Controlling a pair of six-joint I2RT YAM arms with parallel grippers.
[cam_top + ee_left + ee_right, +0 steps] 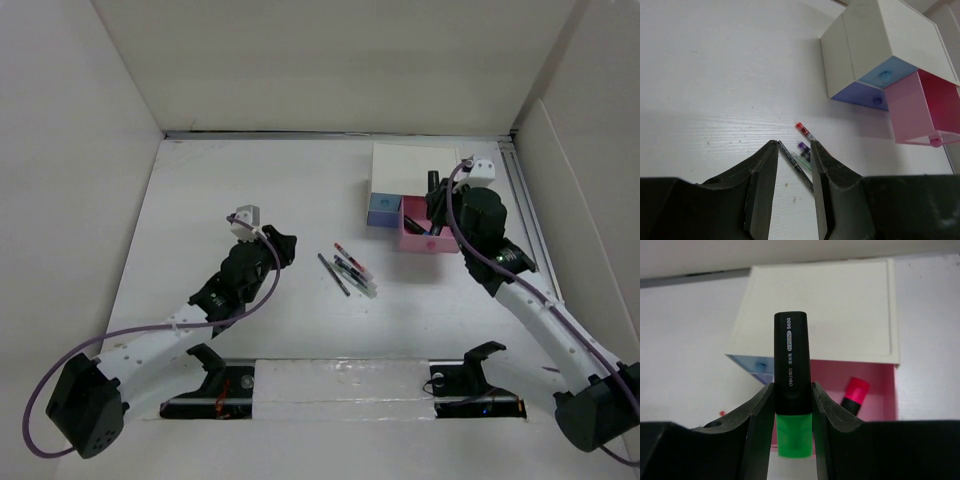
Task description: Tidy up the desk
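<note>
desk (250, 190) of white matte board fills the floor of the top view, closed in by white walls (330, 60), with both arm bases at its near edge.

towards the far right corner of the desk stands a small white organiser box (410, 162). two blue drawers (383, 210) sit at its front left and a pink drawer (428, 240) at its front right is pulled out towards the arms. a pink highlighter (855, 392) lies inside the pink drawer.

near the middle of the desk, just left of the box, lies a loose bundle of pens (350, 270), all slanted the same way. one is red-tipped, one purple-tipped, and a dark one lies slightly apart on the left.

the right gripper (792, 387) hangs over the open pink drawer. its fingers are clamped on a highlighter (790, 350) with a black body and a green cap, gripped where cap meets body, cap pointing down.

the left gripper (794, 145) hovers over the desk left of the pens. its fingers are a narrow gap apart and hold nothing. from its wrist camera the pens show just past the fingertips.
</note>
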